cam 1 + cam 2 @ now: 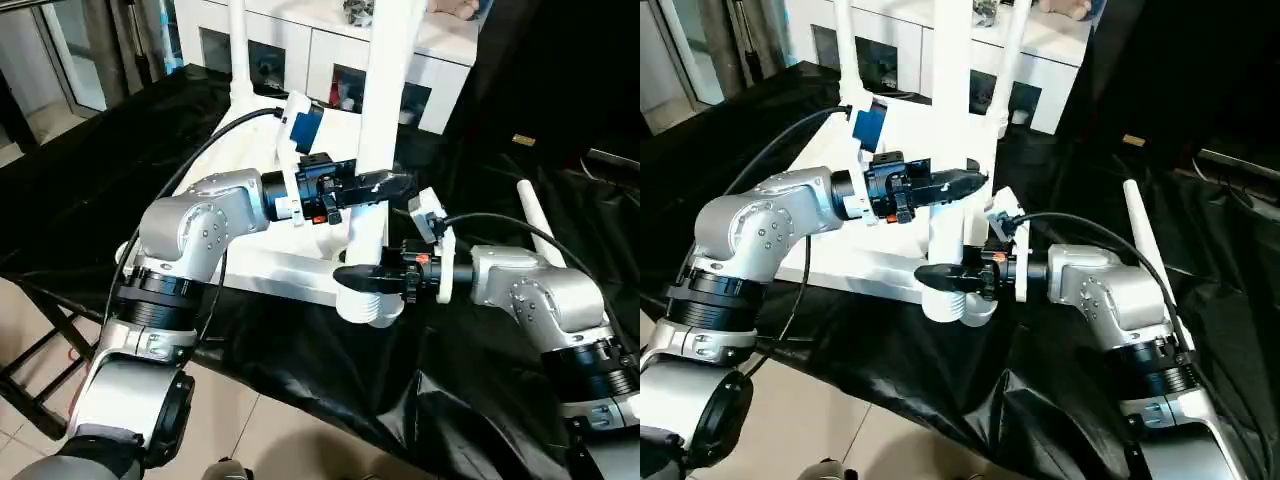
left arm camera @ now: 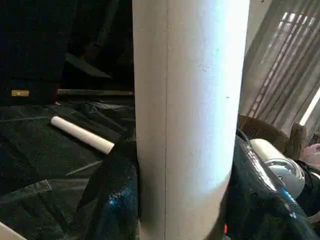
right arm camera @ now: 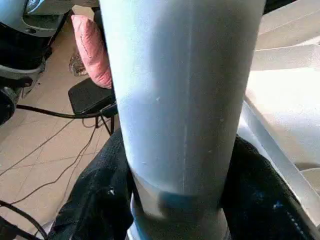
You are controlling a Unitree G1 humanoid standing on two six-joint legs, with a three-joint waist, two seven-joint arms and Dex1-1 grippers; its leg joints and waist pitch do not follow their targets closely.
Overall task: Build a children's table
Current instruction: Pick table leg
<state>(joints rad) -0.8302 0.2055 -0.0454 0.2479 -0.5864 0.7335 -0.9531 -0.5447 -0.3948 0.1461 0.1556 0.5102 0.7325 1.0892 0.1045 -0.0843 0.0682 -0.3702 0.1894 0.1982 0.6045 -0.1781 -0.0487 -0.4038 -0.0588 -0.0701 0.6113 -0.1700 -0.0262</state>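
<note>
White plastic legs are standing in 2 sockets of the upturned table top (image 1: 290,265), and I'm clamping both the left gripper (image 1: 385,185) and right gripper (image 1: 362,277) around a third leg (image 1: 385,90). Wrist views are showing black fingers (image 2: 112,200) hugging that leg, while the 4th leg (image 2: 82,135) is lying loose on the black sheeting (image 1: 470,380), near the white cabinet (image 1: 320,50).
</note>
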